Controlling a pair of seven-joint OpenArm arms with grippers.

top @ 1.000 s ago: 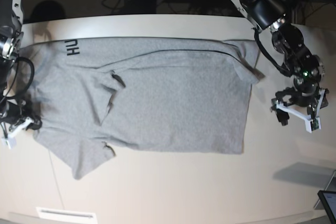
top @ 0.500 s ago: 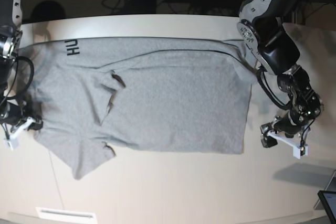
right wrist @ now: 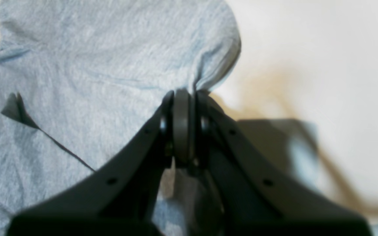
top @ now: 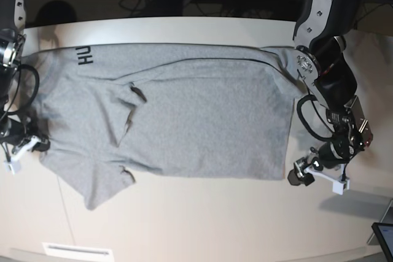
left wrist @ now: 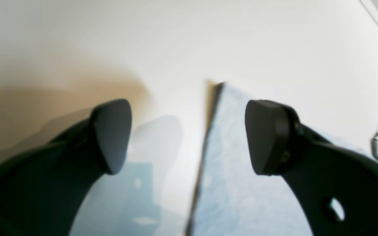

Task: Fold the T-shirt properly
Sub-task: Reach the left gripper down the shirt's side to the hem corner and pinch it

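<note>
T-shirt [top: 184, 111]: lying spread out, grey and mostly flat, across the middle of the pale tabletop [top: 202, 219]; its long edges are running left to right in the base view.
Print: black letters [top: 85, 57] are showing at the shirt's far left corner in the base view, on a part folded over; only a few characters are visible.
Wrinkles: a small dark crease [top: 136, 94] is sitting in the left half of the cloth, with folds running down from it.
Sleeve: one flap [top: 101, 185] is sticking out toward the near edge at the lower left of the base view.
Left hand [top: 316, 173]: hanging at the shirt's near right corner in the base view, fingers spread wide with nothing between them; in its wrist view one dark finger [left wrist: 112, 134] is sitting over bare tabletop and the other over cloth, with the shirt's edge [left wrist: 205, 144] running up between them.
Right hand [right wrist: 182, 124]: pinched closed on the T-shirt's edge at the left side of the base view; in its wrist view the cloth [right wrist: 103, 75] is bunching where it is meeting the closed fingers.
Right hand in base view [top: 21, 145]: sitting at the shirt's left border, partly hidden by cables.
</note>
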